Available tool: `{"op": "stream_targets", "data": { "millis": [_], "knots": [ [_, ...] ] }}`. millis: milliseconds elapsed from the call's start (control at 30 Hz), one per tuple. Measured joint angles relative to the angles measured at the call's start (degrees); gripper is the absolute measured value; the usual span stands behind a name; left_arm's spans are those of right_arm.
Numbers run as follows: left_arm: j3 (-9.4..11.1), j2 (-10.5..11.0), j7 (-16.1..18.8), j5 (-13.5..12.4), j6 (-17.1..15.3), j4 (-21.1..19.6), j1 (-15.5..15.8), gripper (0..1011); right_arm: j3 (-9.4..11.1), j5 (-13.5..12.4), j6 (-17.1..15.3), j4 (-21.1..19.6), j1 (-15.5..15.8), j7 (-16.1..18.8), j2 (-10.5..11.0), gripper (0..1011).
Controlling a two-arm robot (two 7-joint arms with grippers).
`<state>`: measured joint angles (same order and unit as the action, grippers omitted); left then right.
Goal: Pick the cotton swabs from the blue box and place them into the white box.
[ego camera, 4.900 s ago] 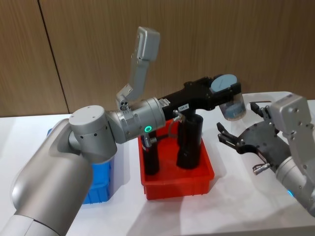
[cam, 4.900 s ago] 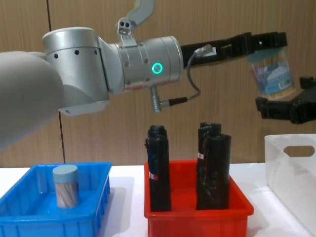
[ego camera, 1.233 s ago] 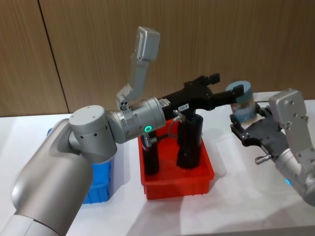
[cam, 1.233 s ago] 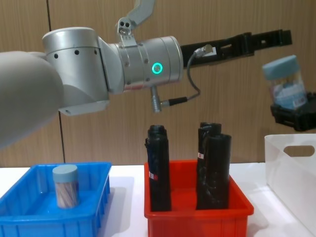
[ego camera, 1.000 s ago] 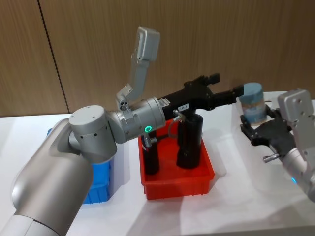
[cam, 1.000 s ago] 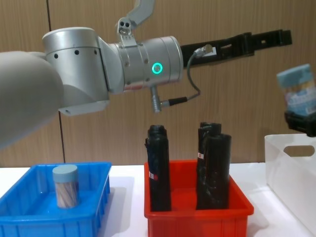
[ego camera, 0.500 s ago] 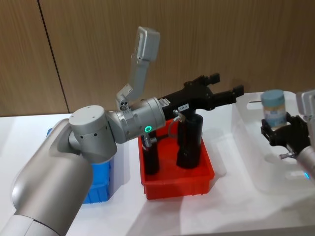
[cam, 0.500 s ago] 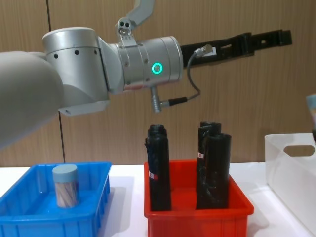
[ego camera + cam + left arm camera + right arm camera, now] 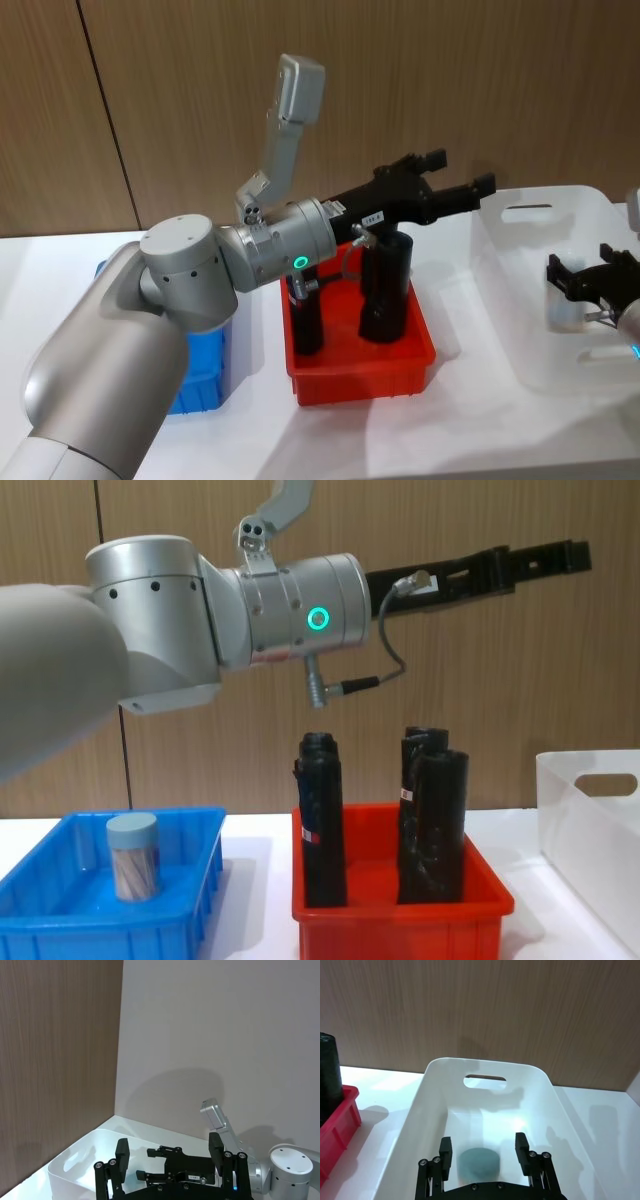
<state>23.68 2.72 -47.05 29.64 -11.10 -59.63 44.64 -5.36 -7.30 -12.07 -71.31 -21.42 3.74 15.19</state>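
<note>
No text can be read: the small white label (image 9: 374,215) on the black body of the left gripper (image 9: 462,172), above the red bin (image 9: 360,381), is too small to make out.

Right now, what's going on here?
The right end effector is down inside the white box, its fingers open either side of a cotton swab jar that looks set down on the box floor. The left end effector is open and empty, held high, up past the red bin of black rolls. A second cotton swab jar stands in the blue box.
</note>
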Motion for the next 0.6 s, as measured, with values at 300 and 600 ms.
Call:
{"op": "stream_targets", "data": {
  "millis": [300,600],
  "knots": [
    [0.0,0.0,0.0,0.0,0.0,0.0,0.0,1000,0.58,-1.14,0.63,2.23,-0.96,0.5,0.02,984],
    [0.0,0.0,0.01,0.0,0.0,0.0,0.0,1000,0.92,-1.5,1.68,2.75,-1.03,0.74,0.09,1002]
  ]
}}
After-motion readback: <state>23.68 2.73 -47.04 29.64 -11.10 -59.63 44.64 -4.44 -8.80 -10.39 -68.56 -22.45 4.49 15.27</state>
